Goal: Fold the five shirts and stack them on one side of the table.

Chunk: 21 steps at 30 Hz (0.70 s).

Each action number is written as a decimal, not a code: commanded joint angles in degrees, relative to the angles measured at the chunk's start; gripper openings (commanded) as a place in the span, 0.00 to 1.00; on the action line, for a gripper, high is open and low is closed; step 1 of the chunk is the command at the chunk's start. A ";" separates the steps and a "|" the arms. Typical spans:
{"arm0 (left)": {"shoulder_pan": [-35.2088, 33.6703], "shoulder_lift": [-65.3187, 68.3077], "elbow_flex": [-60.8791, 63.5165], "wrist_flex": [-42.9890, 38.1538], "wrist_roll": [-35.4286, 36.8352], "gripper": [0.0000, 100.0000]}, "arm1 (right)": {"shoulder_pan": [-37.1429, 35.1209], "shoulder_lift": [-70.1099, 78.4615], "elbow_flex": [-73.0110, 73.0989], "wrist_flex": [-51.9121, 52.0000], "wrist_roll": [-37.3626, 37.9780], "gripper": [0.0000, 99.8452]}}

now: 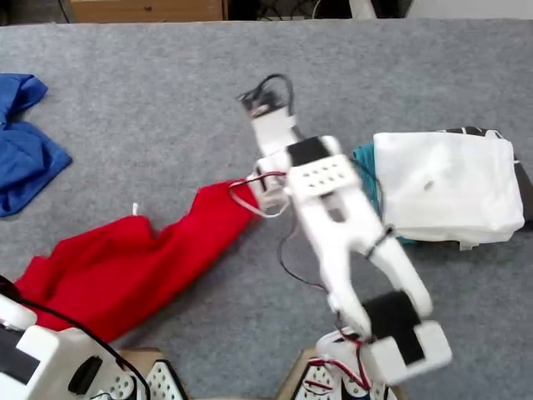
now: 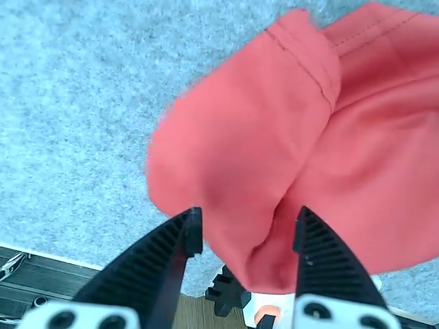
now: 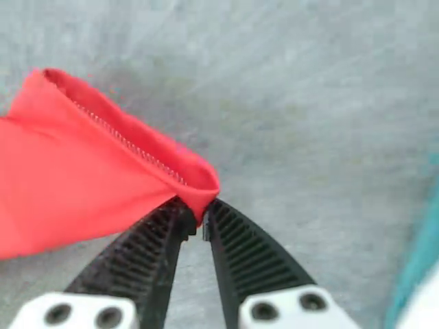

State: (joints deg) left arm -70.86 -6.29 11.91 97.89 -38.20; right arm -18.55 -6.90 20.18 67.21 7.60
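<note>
The table's grey felt-like cover (image 1: 166, 92) carries a crumpled blue cloth shirt (image 1: 21, 158) at its left edge. A rumpled red cloth shirt (image 1: 117, 271) sprawls from the near left corner toward the middle. On the right sits a stack: a folded white shirt (image 1: 450, 187) on top, with teal cloth (image 1: 364, 171) and a dark layer (image 1: 522, 179) peeking out beneath.

I count shirts 5 | loose 2: red shirt (image 1: 125, 267), blue shirt (image 1: 25, 154) left of it | stacked right of the red shirt 3: white shirt (image 1: 445, 187), teal shirt (image 1: 365, 167), black shirt (image 1: 523, 182) | arms 2: left arm (image 1: 33, 354), right arm (image 1: 350, 225)
</note>
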 commanded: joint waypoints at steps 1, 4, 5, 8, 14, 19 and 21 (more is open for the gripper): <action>0.04 -2.46 -2.95 0.26 0.62 0.23 | 4.66 -9.10 -3.82 -0.09 3.08 0.01; 0.04 -2.46 -6.46 1.67 0.62 0.23 | 6.07 -13.32 -9.71 3.34 4.92 0.01; 0.40 -2.46 -9.01 2.73 0.70 0.23 | 6.51 -14.11 -12.79 4.92 5.10 0.01; 1.80 -2.46 -14.37 2.90 3.52 0.24 | 8.18 -14.90 -24.31 9.32 5.19 0.01; 7.34 -2.20 -17.19 2.90 8.79 0.24 | 12.40 -12.44 -43.30 17.14 8.09 0.01; 12.18 -1.93 -16.84 2.90 10.81 0.24 | 18.99 -9.98 -45.14 17.85 9.93 0.01; 14.64 -1.93 -15.43 2.90 10.29 0.24 | 19.87 -8.66 -43.21 18.02 12.48 0.01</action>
State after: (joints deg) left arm -59.78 -6.29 -2.33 99.91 -28.44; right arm -0.79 -16.40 -21.85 85.05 17.54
